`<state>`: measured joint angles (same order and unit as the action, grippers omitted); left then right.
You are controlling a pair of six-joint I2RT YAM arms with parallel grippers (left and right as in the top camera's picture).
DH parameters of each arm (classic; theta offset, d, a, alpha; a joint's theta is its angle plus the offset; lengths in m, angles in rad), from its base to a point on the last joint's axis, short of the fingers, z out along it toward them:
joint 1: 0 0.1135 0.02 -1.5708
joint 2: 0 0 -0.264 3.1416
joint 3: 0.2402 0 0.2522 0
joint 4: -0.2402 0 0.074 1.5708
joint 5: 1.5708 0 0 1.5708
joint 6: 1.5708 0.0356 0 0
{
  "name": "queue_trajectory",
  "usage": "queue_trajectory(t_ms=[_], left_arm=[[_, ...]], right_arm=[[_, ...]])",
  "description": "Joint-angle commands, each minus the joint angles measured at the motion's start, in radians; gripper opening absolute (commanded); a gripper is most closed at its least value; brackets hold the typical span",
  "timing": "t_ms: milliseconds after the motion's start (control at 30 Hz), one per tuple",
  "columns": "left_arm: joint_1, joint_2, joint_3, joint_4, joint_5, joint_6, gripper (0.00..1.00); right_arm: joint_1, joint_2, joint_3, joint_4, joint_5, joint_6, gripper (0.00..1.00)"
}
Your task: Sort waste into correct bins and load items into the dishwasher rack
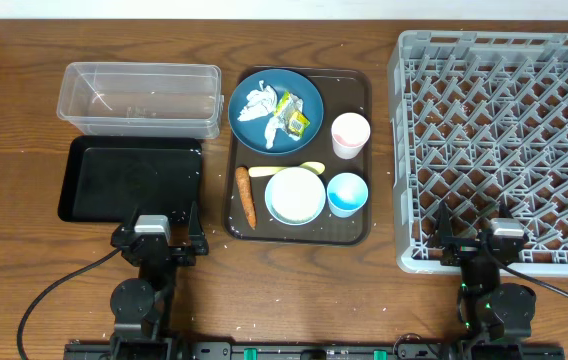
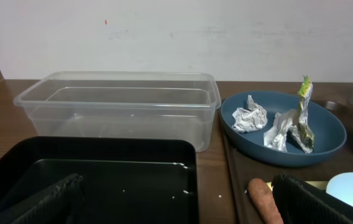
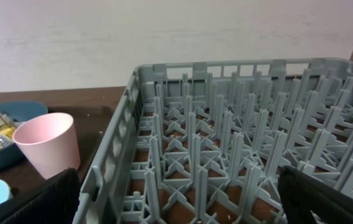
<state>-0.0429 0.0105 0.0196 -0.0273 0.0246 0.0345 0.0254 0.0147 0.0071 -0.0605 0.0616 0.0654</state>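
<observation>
Dark wooden table [image 1: 14, 120] under a pale wall. Toward the far left corner, clear tub [image 1: 69, 100], upright, long side parallel to the far edge. Just in front of it, nearly touching, black tray [image 1: 129, 180], with a few white grains [image 2: 178, 165] along its inner wall. At the near rim of that tray, left gripper [image 1: 156, 235], fingers spread wide and grasping nothing. Around the table's middle, brown serving tray [image 1: 359, 85], just beside both bins. In its far left corner, dark blue plate [image 1: 247, 130] carrying crumpled paper scraps [image 1: 260, 103] and, on their right, yellow-green wrapper [image 1: 297, 122]. Along the serving tray's near left side, carrot [image 1: 246, 198], flat, lengthwise toward the near edge. Between plate and bowl, pale yellow spoon [image 1: 284, 169], touching the bowl's rim. Right of the carrot, light blue bowl [image 1: 295, 195], upright, white inside showing. On the serving tray's right side, pink cup [image 1: 351, 134] at the far end and light blue cup [image 1: 347, 194] nearer, both upright, mouths up. Filling the table's right edge, grey dishwasher rack [image 1: 396, 150], pegs upright, unloaded. Over its near rim, right gripper [image 1: 491, 240], fingers parted wide, released, grasping nothing.
</observation>
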Motion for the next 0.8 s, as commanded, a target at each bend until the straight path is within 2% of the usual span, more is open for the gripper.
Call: queue_trajectory(t_ms=[0,133,267,400,600,767], left_arm=[[-0.002,0.0,-0.016,-0.035,0.042,0.013,0.98],[-0.002,0.0,-0.015,-0.011,0.127,0.01,0.98],[-0.002,0.014,0.001,0.039,0.126,-0.05,0.98],[-0.002,0.108,0.093,0.049,0.175,-0.063,0.98],[-0.002,0.463,0.392,0.023,0.248,-0.063,0.98],[-0.009,0.821,0.733,-0.129,0.302,-0.062,0.98]], right_arm=[[0.0,0.002,-0.002,0.007,-0.002,-0.01,0.99],[0.0,0.001,-0.002,0.074,-0.046,-0.01,0.99],[0.0,0.002,-0.002,0.204,-0.272,-0.008,0.99],[0.0,0.004,0.019,0.239,-0.299,0.053,0.99],[-0.001,0.087,0.15,0.195,-0.306,0.053,0.99],[-0.001,0.259,0.348,0.08,-0.319,0.01,0.99]])
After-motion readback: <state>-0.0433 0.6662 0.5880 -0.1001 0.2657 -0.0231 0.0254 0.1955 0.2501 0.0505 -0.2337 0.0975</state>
